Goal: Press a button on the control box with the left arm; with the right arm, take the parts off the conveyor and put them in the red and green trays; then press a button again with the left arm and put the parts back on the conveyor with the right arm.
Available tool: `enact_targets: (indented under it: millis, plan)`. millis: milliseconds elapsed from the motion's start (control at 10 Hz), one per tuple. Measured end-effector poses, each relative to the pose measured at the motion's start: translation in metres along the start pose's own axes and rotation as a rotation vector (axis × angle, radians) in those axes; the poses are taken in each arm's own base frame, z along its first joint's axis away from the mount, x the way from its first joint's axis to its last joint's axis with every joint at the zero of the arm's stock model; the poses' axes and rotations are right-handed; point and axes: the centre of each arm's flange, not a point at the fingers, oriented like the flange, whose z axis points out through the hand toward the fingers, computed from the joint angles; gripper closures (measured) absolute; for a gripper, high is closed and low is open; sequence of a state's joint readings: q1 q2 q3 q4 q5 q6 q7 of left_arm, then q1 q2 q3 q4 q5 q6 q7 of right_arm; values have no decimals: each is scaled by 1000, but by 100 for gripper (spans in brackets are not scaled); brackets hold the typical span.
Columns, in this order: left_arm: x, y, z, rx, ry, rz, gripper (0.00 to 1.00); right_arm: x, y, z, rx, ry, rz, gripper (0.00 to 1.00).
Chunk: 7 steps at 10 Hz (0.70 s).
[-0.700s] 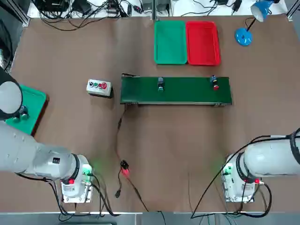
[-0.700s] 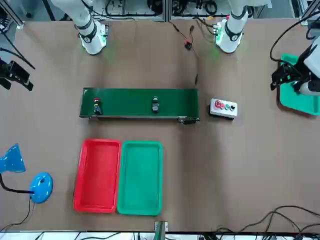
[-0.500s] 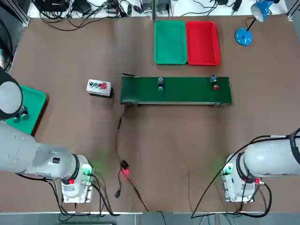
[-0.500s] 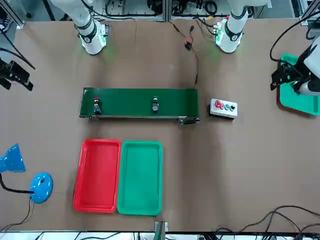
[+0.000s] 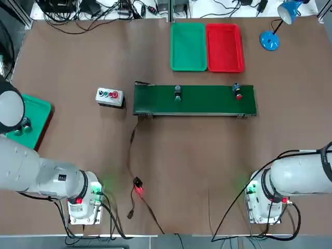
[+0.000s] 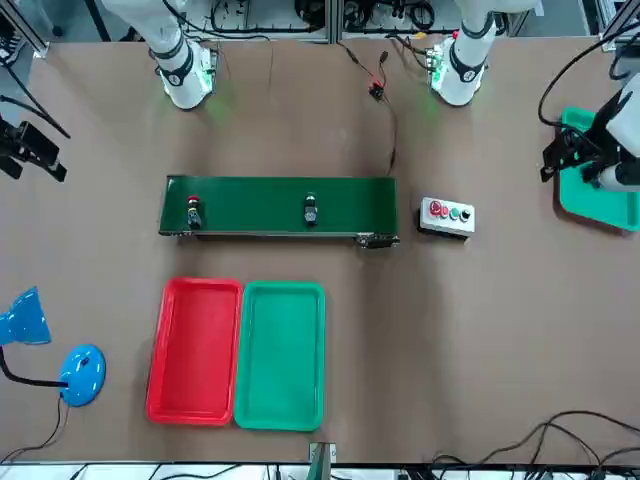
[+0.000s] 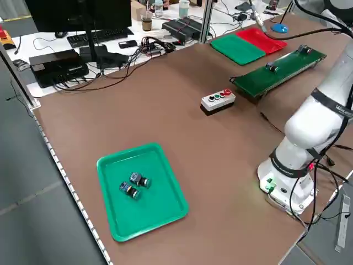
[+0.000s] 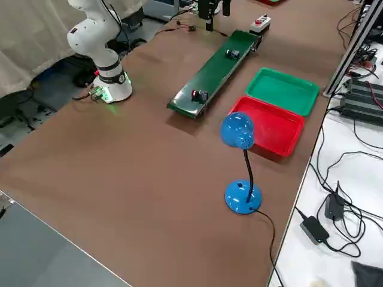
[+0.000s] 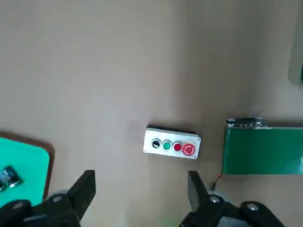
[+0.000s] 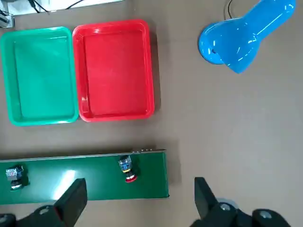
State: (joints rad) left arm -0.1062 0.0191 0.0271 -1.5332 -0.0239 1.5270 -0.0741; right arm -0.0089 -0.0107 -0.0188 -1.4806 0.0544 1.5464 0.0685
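The grey control box (image 5: pixel 109 96) with its row of small buttons sits just left of the long green conveyor (image 5: pixel 194 99). Two parts ride the belt: one near its middle (image 5: pixel 177 92), one with a red cap near its right end (image 5: pixel 237 92). Beyond the belt lie the green tray (image 5: pixel 188 46) and the red tray (image 5: pixel 224 47), both bare. My left gripper (image 6: pixel 572 152) hangs open high over the table's left edge, with the control box (image 9: pixel 171 143) in view far below it. My right gripper (image 6: pixel 30 158) is open too, raised at the right side, looking down on the red-capped part (image 10: pixel 127 169).
A second green tray (image 7: pixel 140 190) at the table's left edge holds two small parts (image 7: pixel 132 185). A blue desk lamp (image 5: pixel 270 40) stands at the far right corner. A loose cable with a red clip (image 5: pixel 138 189) trails from the conveyor toward the arm bases.
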Motion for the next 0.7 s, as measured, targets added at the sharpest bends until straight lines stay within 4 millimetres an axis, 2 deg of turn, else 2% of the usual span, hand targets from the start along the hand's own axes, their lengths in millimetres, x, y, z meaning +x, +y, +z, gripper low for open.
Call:
enact_targets:
  millis: [200,500,700]
  plan:
    - [-6,13,30,1,-12,3,52,0,0,0,0,0,0,0]
    - [-46,34,100,-1,-15,41,97,0,0,0,0,-1,0,0]
    - [-79,51,153,7,-14,74,99,0,0,1,0,-1,0,0]
